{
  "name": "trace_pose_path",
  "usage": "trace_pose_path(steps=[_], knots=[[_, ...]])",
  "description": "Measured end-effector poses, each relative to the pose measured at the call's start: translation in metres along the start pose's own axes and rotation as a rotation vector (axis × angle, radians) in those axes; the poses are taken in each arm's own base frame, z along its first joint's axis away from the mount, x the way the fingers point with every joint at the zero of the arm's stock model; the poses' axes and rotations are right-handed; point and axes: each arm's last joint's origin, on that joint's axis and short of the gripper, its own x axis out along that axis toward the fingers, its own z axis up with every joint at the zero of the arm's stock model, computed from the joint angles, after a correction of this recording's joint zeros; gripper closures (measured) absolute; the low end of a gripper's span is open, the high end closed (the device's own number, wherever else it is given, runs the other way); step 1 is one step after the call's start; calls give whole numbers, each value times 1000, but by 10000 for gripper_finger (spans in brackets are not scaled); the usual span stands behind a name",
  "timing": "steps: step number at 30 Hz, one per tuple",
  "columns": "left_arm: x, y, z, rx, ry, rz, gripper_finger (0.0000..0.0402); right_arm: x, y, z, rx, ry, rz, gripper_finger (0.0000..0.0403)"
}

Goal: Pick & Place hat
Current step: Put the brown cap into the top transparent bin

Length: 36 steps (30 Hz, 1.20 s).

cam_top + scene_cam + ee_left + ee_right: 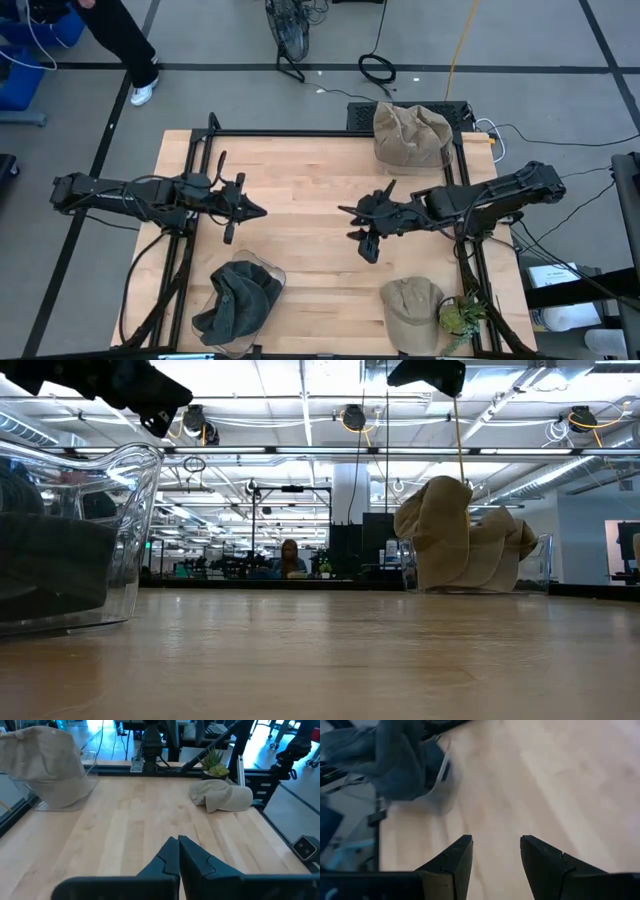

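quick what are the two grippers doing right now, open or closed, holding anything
Left gripper: closed, holding nothing, above the table.
Right gripper: open, empty, above the table.

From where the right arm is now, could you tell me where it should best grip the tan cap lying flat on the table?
Probably the soft crown of the tan cap, taken from above: it lies flat with fabric bunched, pinchable. The right gripper is open over bare wood.

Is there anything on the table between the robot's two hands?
No. In the high view, only bare wooden table lies between the left hand and the right hand. The hats sit off toward the table's edges.
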Motion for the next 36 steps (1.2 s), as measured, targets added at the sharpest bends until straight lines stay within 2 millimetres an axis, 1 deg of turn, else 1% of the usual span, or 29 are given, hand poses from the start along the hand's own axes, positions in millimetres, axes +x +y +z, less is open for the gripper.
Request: trace_pose_path(steps=[3, 5, 9, 11, 14, 20, 23, 27, 29, 32, 36], knots=[[0, 0, 0, 10, 0, 4, 392, 1, 1, -2, 15, 27, 16, 252], [0, 0, 0, 13, -1, 5, 396, 1, 1, -7, 0, 61, -1, 252], [0, 0, 0, 13, -1, 6, 395, -2, -7, -24, -12, 226, -105, 252], [0, 0, 0, 14, -1, 8, 392, -5, -11, -33, 12, 319, -149, 252], [0, 0, 0, 14, 0, 8, 397, -11, -12, -44, 62, 406, -215, 252], [0, 1, 0, 12, 0, 25, 393, -22, -5, -63, 117, 554, -254, 252], [0, 1, 0, 12, 0, 25, 398, -27, 0, -72, 149, 583, -288, 252], [0, 1, 0, 10, -1, 26, 392, -31, 7, -84, 153, 603, -307, 252], [0, 1, 0, 9, 0, 26, 396, -29, 8, -95, 155, 617, -325, 252], [0, 1, 0, 5, -1, 26, 397, -24, 6, -118, 172, 654, -374, 252], [0, 1, 0, -18, -1, 35, 392, -15, 5, -146, 161, 713, -349, 252]])
